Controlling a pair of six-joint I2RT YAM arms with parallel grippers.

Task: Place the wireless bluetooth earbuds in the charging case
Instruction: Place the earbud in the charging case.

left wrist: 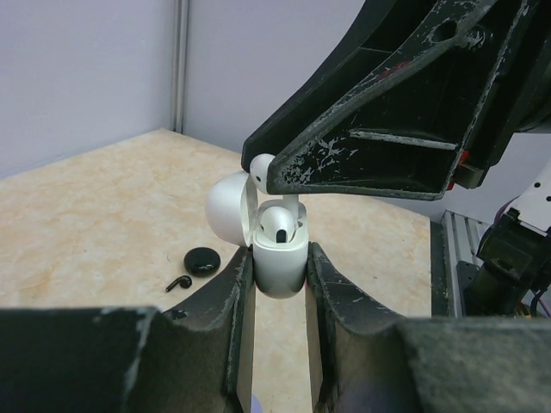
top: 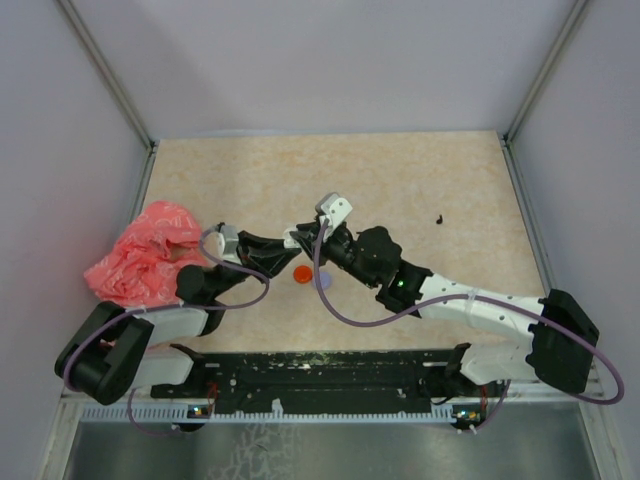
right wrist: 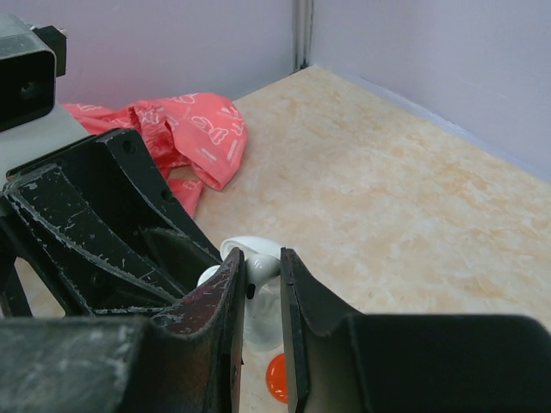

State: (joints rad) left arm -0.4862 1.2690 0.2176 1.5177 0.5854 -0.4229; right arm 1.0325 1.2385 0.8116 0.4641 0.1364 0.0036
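A white charging case [left wrist: 280,267] stands upright with its lid [left wrist: 225,206] open, and my left gripper [left wrist: 280,254] is shut on its body. One white earbud [left wrist: 280,225] sits in a socket of the case. My right gripper [right wrist: 261,267] is shut on a second white earbud [right wrist: 263,274] directly above the case [right wrist: 263,325], at its open mouth. In the top view both grippers meet at the table's middle [top: 298,239]. A black earbud [left wrist: 179,282] lies loose on the table.
A black disc [left wrist: 203,260] lies beside the black earbud. A red disc [top: 303,273] and a lilac disc [top: 322,281] lie just below the grippers. A crumpled pink bag [top: 150,255] sits at the left. Walls enclose the table on three sides.
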